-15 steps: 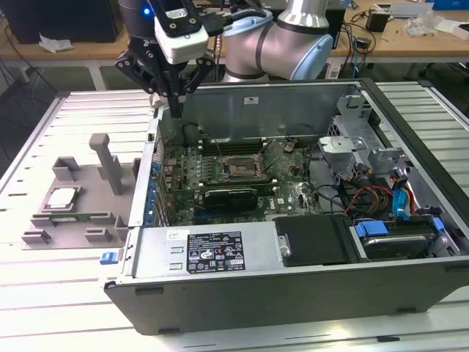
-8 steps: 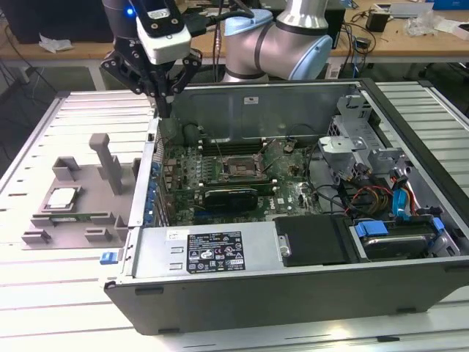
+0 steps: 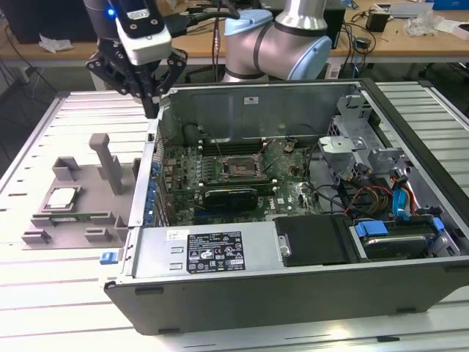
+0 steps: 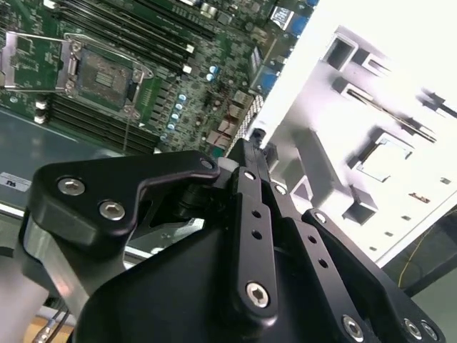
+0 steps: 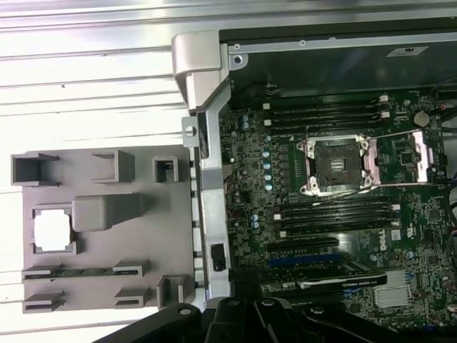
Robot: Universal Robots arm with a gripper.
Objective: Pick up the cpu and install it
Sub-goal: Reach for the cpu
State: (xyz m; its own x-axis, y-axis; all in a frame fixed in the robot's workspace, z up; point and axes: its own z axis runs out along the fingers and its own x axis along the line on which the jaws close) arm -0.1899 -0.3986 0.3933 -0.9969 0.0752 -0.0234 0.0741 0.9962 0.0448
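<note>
Presently, by descending size:

- Slatted metal table (image 3: 29,308): carries everything listed.
- Computer case (image 3: 293,293): lying open, motherboard (image 3: 183,172) exposed.
- Grey fixture (image 3: 102,220): on the table, just beside the case on the exterior view's left.
- Gripper (image 3: 152,108): hangs above the case wall, between fixture and motherboard. Jaws look drawn together on nothing.
- Socket (image 5: 337,166): near mid-board, open and vacant, its retention plate folded aside.
- Cpu (image 3: 61,198): lies flat in a square recess of the fixture, well apart from the gripper, not yet lifted. In the first wrist view it reads as a bright square (image 5: 52,231).

Hazards, as judged:
- The thin chip offers only edges to grip, so a shallow pinch may slip.
- The fixture's upright post beside the recess could foul a finger.
- The case wall lies on the route to the socket.
- A rotated or tilted placement would bend the socket contacts.
</note>
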